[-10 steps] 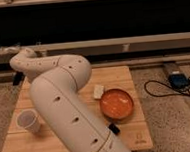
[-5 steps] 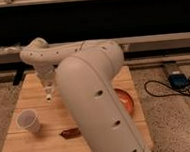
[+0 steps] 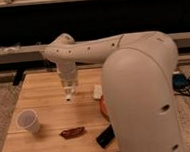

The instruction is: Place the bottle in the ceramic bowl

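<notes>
White paper cup [image 3: 29, 120] upright near desk's left edge. Brown wrapped snack [image 3: 73, 132] flat near front edge. My gripper [image 3: 68, 95] points down over centre of wooden desk [image 3: 45, 92]; jaw state: cannot tell. Bottle: not identifiable. Small white block [image 3: 97, 91] right of gripper. Orange-red ceramic bowl [image 3: 103, 106]: only sliver visible beside my arm. Black flat object [image 3: 105, 136] at front edge.

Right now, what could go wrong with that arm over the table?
The claw hangs well above the table, so it is unlikely to bump the wood. The arm hides most of the bowl, making aiming harder. Swinging right, away from the cup, it is unlikely to knock it over.
</notes>
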Available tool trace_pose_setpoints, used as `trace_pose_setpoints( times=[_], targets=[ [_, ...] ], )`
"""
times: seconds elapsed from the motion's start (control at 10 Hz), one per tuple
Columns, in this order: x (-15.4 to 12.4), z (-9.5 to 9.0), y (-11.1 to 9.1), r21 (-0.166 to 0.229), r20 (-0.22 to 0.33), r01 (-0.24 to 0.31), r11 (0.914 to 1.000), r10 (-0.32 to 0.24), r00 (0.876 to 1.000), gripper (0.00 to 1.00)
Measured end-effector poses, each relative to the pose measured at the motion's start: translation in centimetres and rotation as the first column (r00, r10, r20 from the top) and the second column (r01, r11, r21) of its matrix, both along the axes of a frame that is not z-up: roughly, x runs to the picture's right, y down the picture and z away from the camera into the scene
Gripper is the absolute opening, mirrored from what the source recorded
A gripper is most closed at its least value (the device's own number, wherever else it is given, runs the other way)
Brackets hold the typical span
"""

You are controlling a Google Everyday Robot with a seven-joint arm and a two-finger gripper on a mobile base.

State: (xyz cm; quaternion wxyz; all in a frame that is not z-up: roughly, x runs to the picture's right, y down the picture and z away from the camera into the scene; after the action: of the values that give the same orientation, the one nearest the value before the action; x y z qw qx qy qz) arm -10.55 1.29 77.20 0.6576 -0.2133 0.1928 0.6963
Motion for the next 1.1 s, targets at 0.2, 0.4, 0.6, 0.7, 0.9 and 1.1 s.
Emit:
trace_pose_setpoints(
  times=[0.2,0.4,0.6,0.7,0.9,1.1],
  targets=[
    [5.5,-0.9,0.2,-0.008,-0.042,-0.046,0.9989,0.045,0.998,0.00],
    [10.3,-1.1,0.6,-0.017,-0.088,-0.087,0.9961,0.085,0.993,0.00],
    [15.9,-1.7,1.7,-0.044,-0.139,-0.128,0.9908,0.121,0.983,0.05],
    [17.7,-1.9,2.3,-0.059,-0.157,-0.137,0.9888,0.126,0.979,0.12],
    [20.6,-1.5,4.7,-0.129,-0.190,-0.140,0.9817,0.114,0.975,0.33],
    [21.1,0.1,8.2,-0.216,-0.206,-0.124,0.9684,0.079,0.975,0.54]
  ],
)
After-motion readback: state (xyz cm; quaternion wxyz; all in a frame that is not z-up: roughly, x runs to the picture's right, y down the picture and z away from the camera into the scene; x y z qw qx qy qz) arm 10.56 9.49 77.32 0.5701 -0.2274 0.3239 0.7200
